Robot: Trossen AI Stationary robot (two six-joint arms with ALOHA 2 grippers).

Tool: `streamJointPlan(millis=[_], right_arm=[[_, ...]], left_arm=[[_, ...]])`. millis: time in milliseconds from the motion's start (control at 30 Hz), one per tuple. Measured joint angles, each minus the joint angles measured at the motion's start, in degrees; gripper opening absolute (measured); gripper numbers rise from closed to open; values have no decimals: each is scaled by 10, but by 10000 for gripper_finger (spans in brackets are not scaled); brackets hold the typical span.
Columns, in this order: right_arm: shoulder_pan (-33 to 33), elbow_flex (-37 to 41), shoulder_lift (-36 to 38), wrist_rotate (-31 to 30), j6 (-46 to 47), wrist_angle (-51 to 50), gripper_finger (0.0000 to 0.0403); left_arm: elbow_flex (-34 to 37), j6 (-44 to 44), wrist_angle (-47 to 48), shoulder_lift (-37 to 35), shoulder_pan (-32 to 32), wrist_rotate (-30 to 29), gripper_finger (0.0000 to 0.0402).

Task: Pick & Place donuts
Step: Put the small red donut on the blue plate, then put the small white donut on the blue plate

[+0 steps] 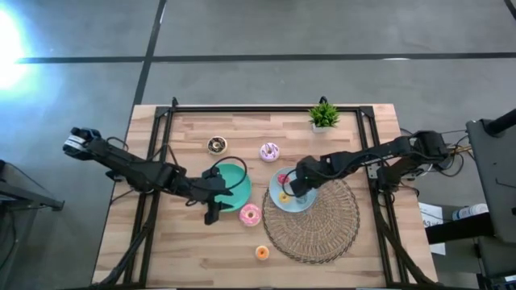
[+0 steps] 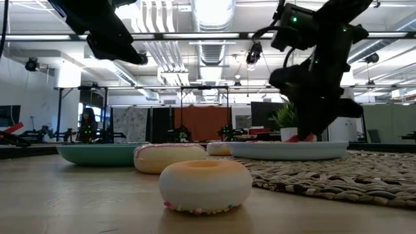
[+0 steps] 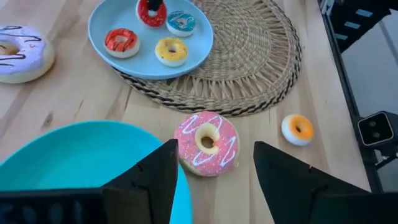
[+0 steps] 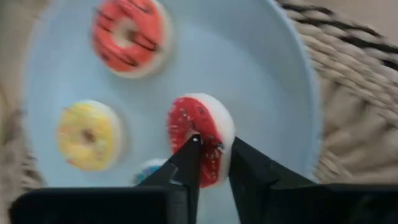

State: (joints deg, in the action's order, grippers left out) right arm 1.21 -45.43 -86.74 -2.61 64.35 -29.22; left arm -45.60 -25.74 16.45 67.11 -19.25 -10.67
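Right gripper [image 4: 212, 163] is pinching the red donut [image 4: 202, 134] on edge, hovering right over the blue plate [image 4: 273, 81] below.

At the left wrist view's left edge, a lavender-frosted donut [image 3: 18, 53] is cut off. The right end effector's fingers [image 4: 186, 165] hide the lower part of a red donut [image 4: 202, 134] and most of a blue donut [image 4: 149, 171].

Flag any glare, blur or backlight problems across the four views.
High view: bright glare blows out the floor at the upper left corner. Low view: ceiling lights backlight both arms into silhouettes; the near orange donut is soft. Right wrist view: blurred throughout, including the red donut in the right gripper. Left wrist view: evenly lit, pink donut sharp.
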Motion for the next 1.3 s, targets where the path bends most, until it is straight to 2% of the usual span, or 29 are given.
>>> streamJointPlan(millis=[267, 533, 667, 833, 933, 1067, 1300], right_arm=[[6, -18, 0, -20, -19, -39, 147], [9, -94, 1, -66, -68, -167, 161], [29, -122, 1, -67, -162, -167, 162], [114, -176, -7, -66, -304, -81, 155], [167, -209, -41, -64, -351, -33, 151], [228, -275, -130, -34, -396, -5, 155], [292, -442, -306, -7, -503, -27, 184]], left_arm=[[0, 4, -2, -8, 0, -18, 184], [0, 4, 0, -8, 0, -23, 184], [0, 4, 1, -8, 0, -23, 184], [0, 1, 10, -8, 0, -23, 184], [0, -1, 12, -8, 0, -23, 184], [0, -2, 12, -8, 0, -23, 184], [0, -36, 25, -8, -1, -23, 184]])
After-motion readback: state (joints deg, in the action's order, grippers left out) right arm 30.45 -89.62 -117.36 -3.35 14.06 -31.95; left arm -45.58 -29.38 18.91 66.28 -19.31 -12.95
